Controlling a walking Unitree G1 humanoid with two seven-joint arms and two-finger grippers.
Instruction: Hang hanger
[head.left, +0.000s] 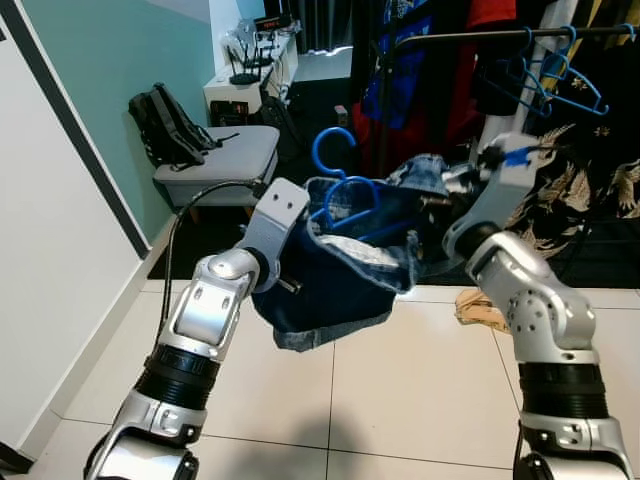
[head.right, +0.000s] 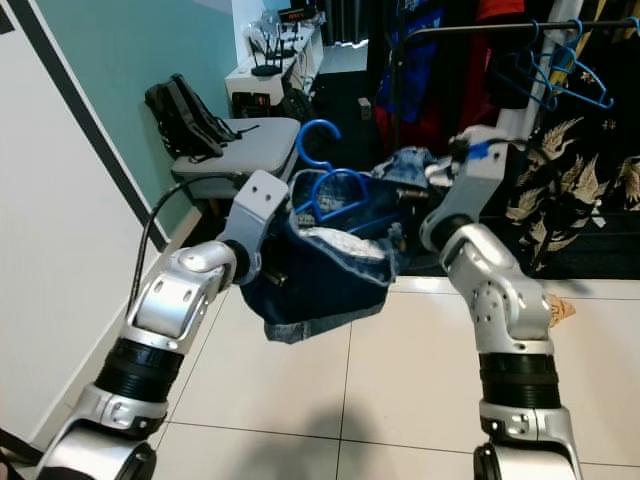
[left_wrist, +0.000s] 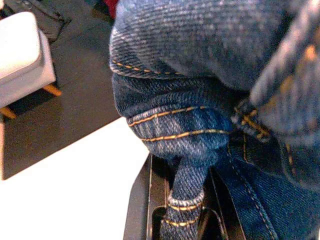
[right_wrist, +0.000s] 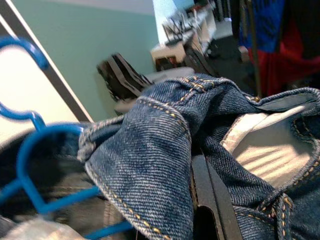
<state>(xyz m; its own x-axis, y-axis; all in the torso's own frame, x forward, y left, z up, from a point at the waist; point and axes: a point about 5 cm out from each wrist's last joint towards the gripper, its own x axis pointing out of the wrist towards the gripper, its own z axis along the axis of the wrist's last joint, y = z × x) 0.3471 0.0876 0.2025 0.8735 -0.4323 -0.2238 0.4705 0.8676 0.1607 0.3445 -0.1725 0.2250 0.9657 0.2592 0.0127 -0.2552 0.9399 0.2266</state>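
Note:
A pair of dark blue jeans (head.left: 320, 290) hangs bunched between my two arms at chest height, with a blue plastic hanger (head.left: 335, 155) threaded into it and its hook sticking up. My left gripper (left_wrist: 182, 215) is shut on a fold of the jeans. My right gripper (right_wrist: 210, 200) is shut on the denim waistband (right_wrist: 150, 145), next to the hanger's blue frame (right_wrist: 30, 165). The black clothes rail (head.left: 450, 37) runs behind and above, and three blue hangers (head.left: 545, 80) hang on it.
Clothes fill the rack behind the rail. A grey stool (head.left: 225, 155) with a black backpack (head.left: 165, 125) stands at the left by the teal wall. A white cabinet (head.left: 240, 90) is behind it. A brown object (head.left: 480, 310) lies on the tiles near the rack.

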